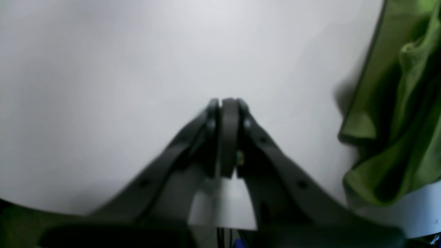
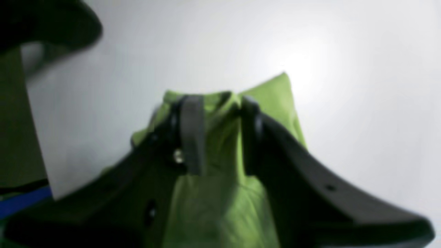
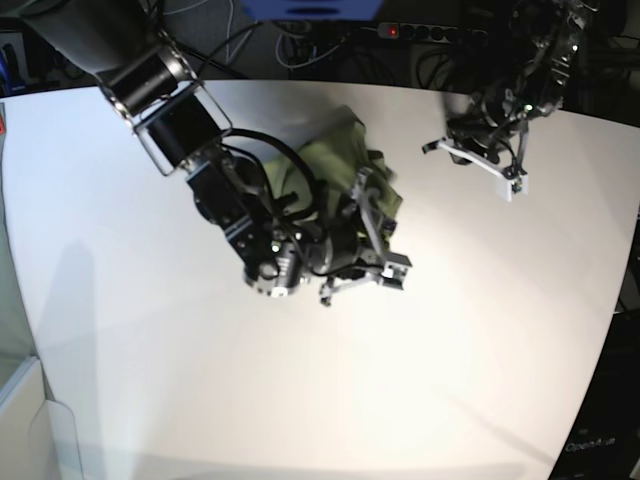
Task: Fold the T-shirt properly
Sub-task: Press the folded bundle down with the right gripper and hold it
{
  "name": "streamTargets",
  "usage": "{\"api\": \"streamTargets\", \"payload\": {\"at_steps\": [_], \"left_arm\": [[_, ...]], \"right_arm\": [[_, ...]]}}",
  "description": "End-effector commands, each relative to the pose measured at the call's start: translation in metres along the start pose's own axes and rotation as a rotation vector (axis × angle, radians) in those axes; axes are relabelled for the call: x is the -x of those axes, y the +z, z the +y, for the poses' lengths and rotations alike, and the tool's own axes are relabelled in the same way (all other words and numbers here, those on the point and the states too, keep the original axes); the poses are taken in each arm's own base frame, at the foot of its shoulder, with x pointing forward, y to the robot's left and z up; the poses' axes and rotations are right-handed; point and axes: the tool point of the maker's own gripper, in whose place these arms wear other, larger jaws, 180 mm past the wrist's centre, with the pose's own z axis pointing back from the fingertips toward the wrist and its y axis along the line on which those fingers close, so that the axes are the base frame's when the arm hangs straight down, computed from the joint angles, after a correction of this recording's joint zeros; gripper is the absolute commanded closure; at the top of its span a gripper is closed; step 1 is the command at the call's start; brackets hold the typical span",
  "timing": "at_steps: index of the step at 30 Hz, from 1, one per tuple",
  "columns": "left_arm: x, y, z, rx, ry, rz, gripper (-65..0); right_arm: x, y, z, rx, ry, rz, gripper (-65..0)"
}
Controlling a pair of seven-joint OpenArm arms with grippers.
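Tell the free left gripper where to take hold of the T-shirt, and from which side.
Judging from the wrist views, the left gripper, shut and empty, should open and take the T-shirt at the hemmed edge nearest it, coming in low across the bare table. That edge lies flat and exposed, while the right gripper already straddles a raised fold on the bunched part.

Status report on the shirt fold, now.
Left gripper shut, empty, above bare white table. Right gripper astride a bunch of the crumpled green cotton T-shirt, grip unconfirmed. Nothing in the way.
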Motion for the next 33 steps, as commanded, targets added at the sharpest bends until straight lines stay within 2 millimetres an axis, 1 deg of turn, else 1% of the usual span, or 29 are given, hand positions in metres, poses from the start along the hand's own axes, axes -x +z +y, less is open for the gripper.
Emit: {"api": "streamTargets", "payload": {"at_steps": [1,3,7,23,24,28,30,32,33], "left_arm": [[0.011,0.000,0.004,-0.011,0.012,0.051,-2.2],[0.011,0.000,0.004,-0.011,0.012,0.051,-2.2],[0.011,0.000,0.004,-0.011,0.012,0.051,-2.2],[0.011,0.000,0.004,-0.011,0.012,0.051,-2.2],[0.011,0.000,0.004,-0.011,0.012,0.051,-2.2],[0.011,0.000,0.004,-0.011,0.011,0.050,-2.2],[0.011,0.000,0.004,-0.011,0.012,0.051,-2.2],[0.011,0.000,0.004,-0.011,0.012,0.051,-2.2],[0.011,0.000,0.004,-0.011,0.012,0.051,-2.2]], "right_arm": [[-0.021,0.006,-0.007,0.013,0.024,-0.056,-12.3],[-0.021,0.006,-0.006,0.012,0.023,-0.056,-8.7],[-0.021,0.006,-0.007,0.013,0.024,-0.056,-6.7],[-0.019,0.005,-0.006,0.012,0.014,-0.058,-8.3],[-0.019,0.005,-0.006,0.012,0.014,-0.058,-9.9],[-0.016,0.003,0.000,0.001,0.001,-0.059,-22.6],[-0.017,0.003,0.001,-0.002,-0.002,-0.075,-29.3],[-0.021,0.003,0.002,-0.005,-0.007,-0.098,-33.4],[-0.019,0.001,0.006,-0.014,-0.015,-0.102,-34.4]]}}
